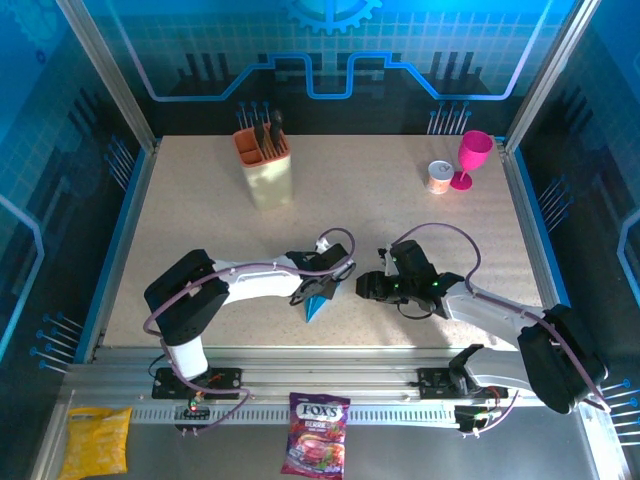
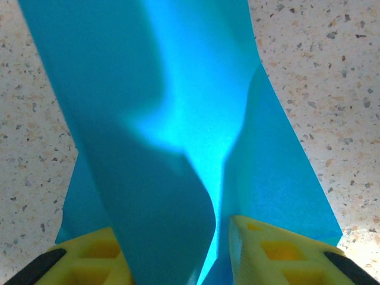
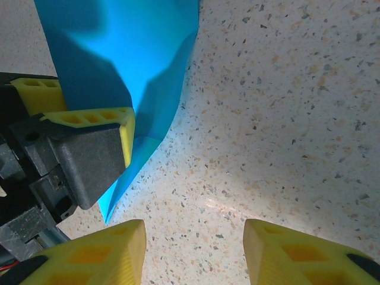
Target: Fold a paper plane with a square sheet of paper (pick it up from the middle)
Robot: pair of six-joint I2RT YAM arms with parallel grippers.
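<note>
My left pincer stands spread, and the cyan paper rises straight up through the gap between its two yellow fingers. The sheet is folded along its length into a narrow shape. One flap curls down against the inner side of my left-hand finger, and another panel lies close along the right-hand one. I cannot tell whether either pad actually presses on it, since the folds hang loose in the gap rather than being squeezed flat. From above, the paper shows as a slim wedge directly under that pincer, its sharp tip pointing toward the near edge of the speckled table, a little left of the table's middle. My right pincer is spread too, with nothing between its fingers and bare tabletop below them. It sits just beside the left one, on its right, low over the surface and facing it. From the right wrist, the paper lies ahead and to the left of the open gap. It is apart from my right fingers, with its pointed end reaching down beside my left pincer's dark body.
</note>
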